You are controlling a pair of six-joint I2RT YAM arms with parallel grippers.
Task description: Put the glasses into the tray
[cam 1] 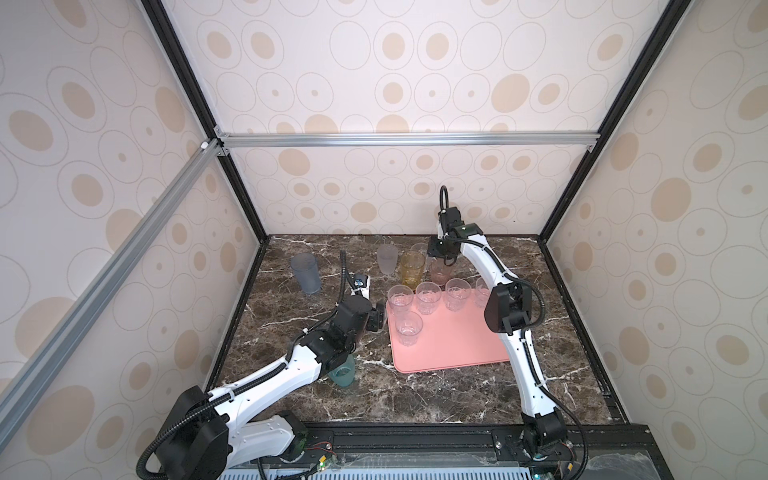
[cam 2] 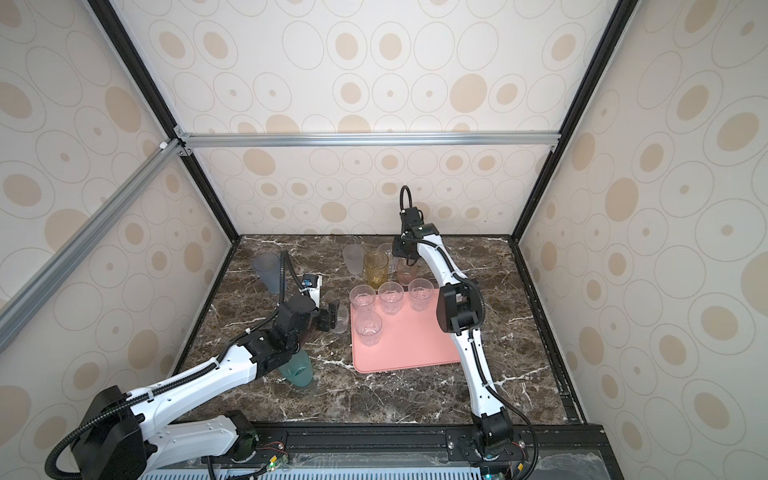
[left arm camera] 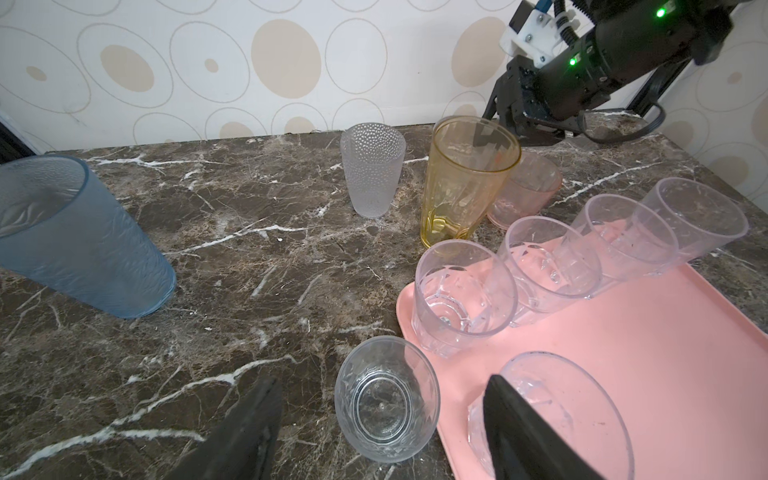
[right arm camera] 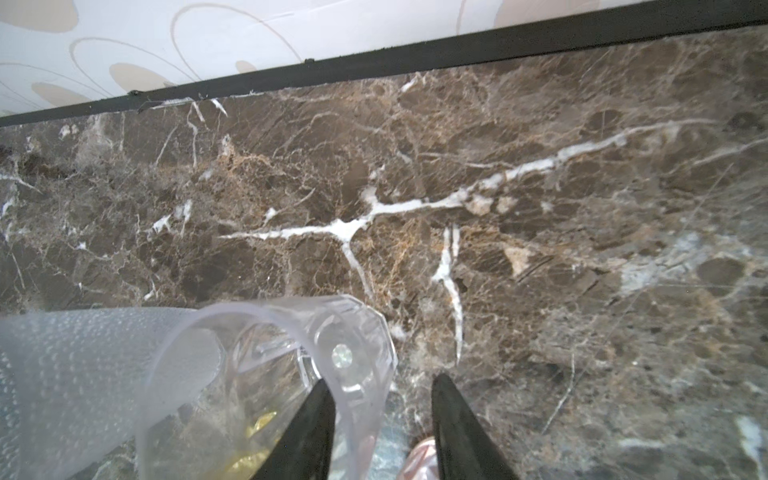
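Pick-up pending: left gripper released, lined up on a short clear glass that stands off the tray.
In a top view: the tray, just ahead of that gripper, carries upright, empty clear tumblers. Left wrist: the glass sits between the spread fingers; centre it, close gently, lift clear of the rim. Right wrist: right gripper straddles the wall of another tumbler; grip cannot be told.

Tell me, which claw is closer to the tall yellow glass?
Right. The right gripper hangs just behind the yellow glass; the left gripper sits nearer the camera, at the left edge of the tray.
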